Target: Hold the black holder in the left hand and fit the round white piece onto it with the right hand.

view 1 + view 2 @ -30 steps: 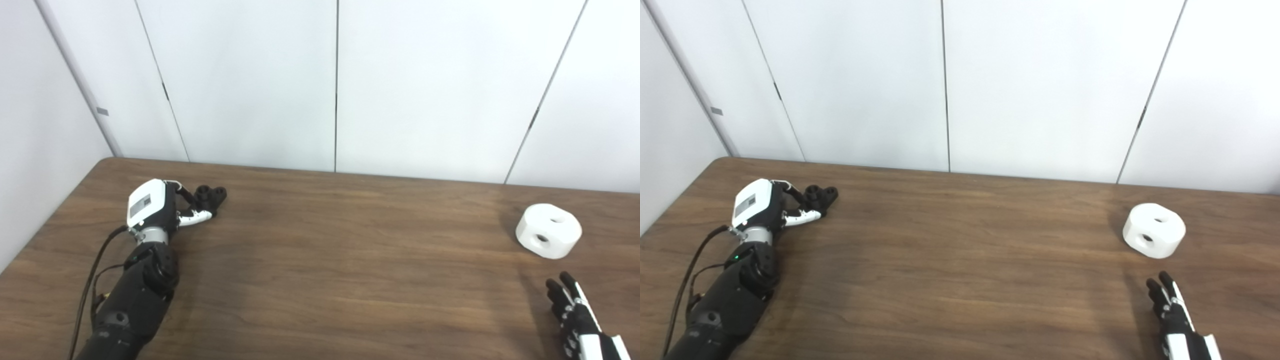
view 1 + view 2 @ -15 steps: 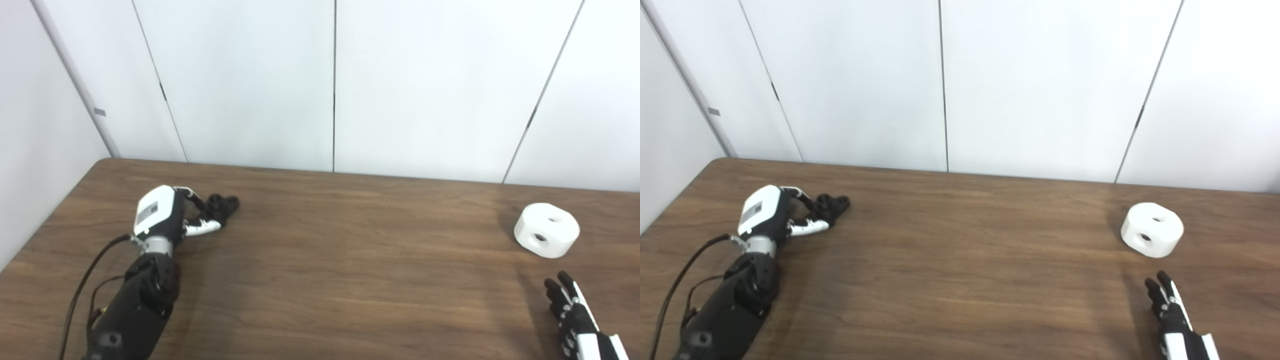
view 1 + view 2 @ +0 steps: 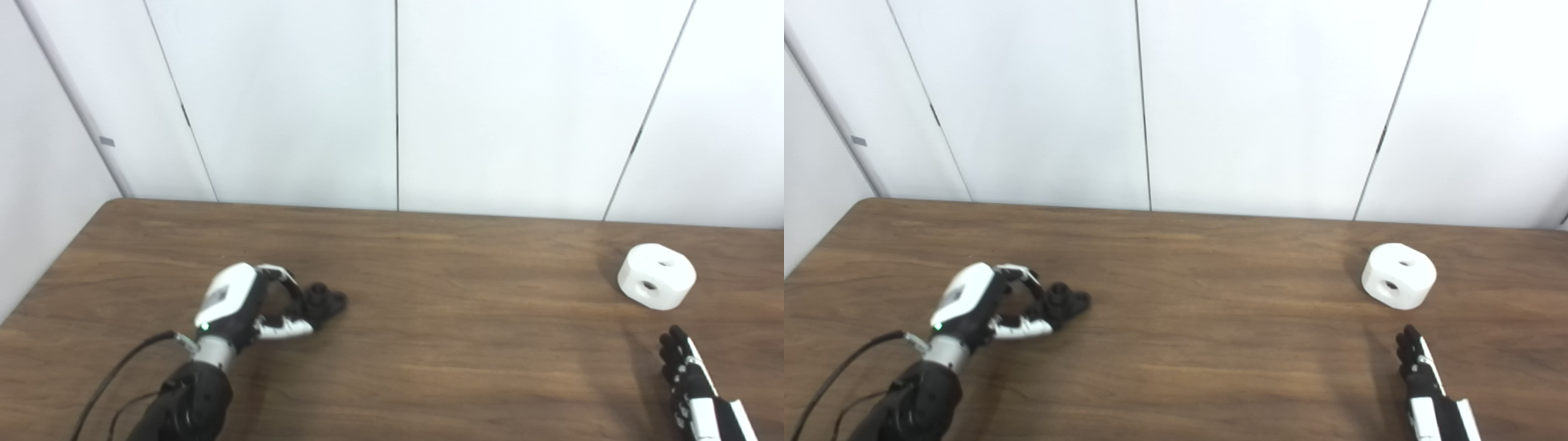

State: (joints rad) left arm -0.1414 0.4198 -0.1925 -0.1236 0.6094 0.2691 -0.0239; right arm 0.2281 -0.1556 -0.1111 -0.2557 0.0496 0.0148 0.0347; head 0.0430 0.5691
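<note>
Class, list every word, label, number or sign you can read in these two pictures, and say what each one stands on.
No text can be read in either view.
Left hand: a grey patch on its white back, too blurred to read.
Wall: a small grey tag on the left panel strip, too small to read.
Round white piece and black holder: no markings visible.

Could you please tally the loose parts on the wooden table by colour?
Black: 1, the small knobbed black plastic holder, in the left robot hand.
White: 1, the round white plastic piece with holes.
Total: 2.
</note>
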